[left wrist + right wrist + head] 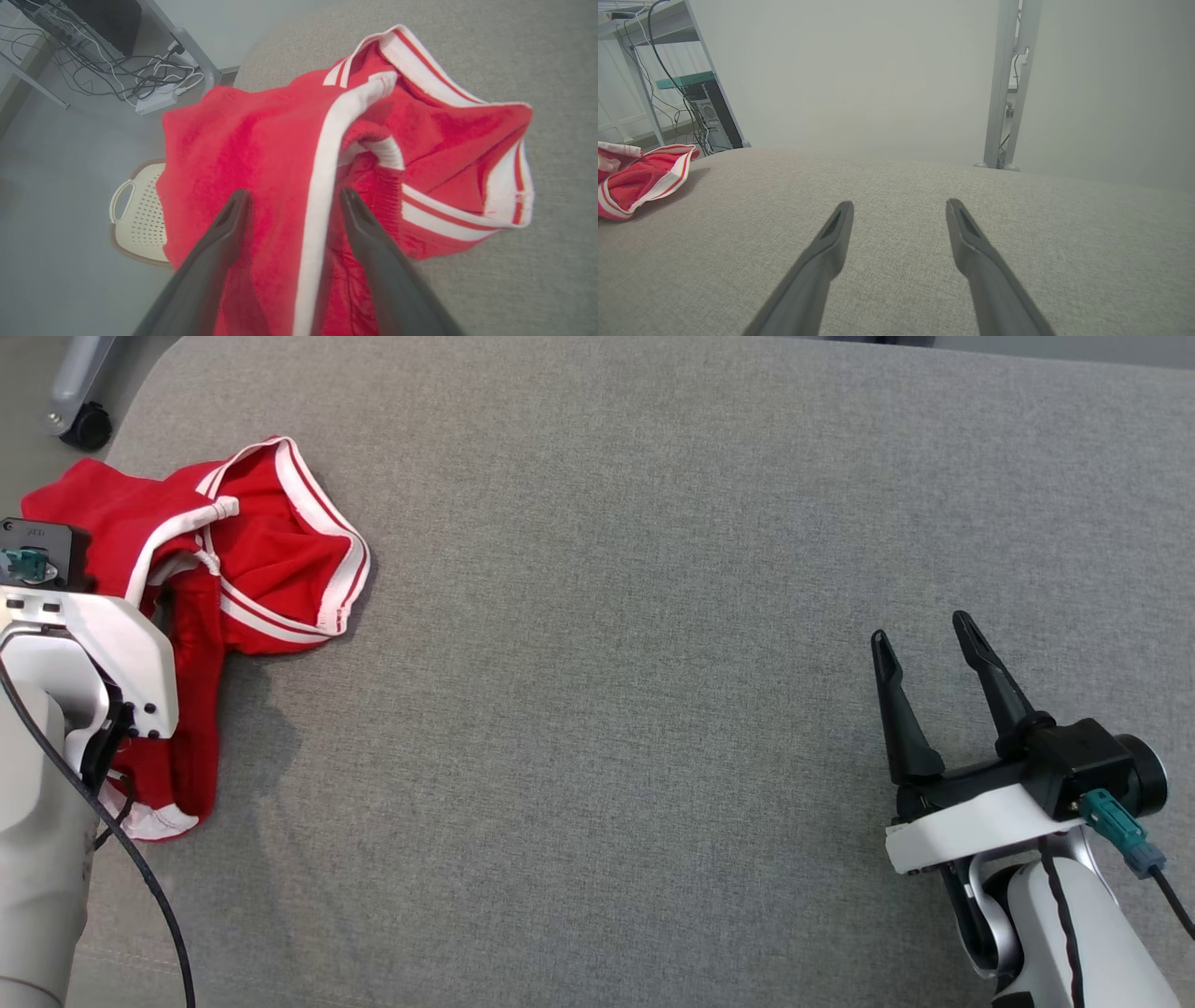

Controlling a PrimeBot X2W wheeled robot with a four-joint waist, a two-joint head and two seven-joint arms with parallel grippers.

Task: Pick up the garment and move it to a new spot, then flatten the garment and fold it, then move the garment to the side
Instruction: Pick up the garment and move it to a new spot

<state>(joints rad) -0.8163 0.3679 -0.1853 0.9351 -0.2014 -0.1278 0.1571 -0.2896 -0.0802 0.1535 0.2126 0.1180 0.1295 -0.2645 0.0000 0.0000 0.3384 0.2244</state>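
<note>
1. Your garment [271,551], red with white striped trim, lay crumpled at the left edge of the grey padded surface [653,616], near its far left corner. In the left wrist view, part of the cloth reached past that edge, over the floor.
2. In the head view, the pale wrist [103,644] of your left arm covered the near left part of the garment. You could not have traced its full outline, and the bunching hid what kind of garment it was.
3. Your left gripper [294,193] had its fingers spread wide and clamped on nothing. They stood over the red cloth with a white stripe running between them. I could not tell whether the tips touched the fabric. In the head view those fingers were hidden under the wrist.
4. Your right gripper [920,626] was also spread wide and empty. It was over bare grey fabric towards the right edge, well apart from the garment. Its arm was cut off by the bottom of the head view.
5. A pale perforated basket [140,210] sat on the floor beyond the left edge, partly hidden behind the overhanging cloth.
6. The tangle of cables [140,70] on the floor was too blurred to sort out. A dark caster [86,427] beyond the far left corner showed only in part.
</note>
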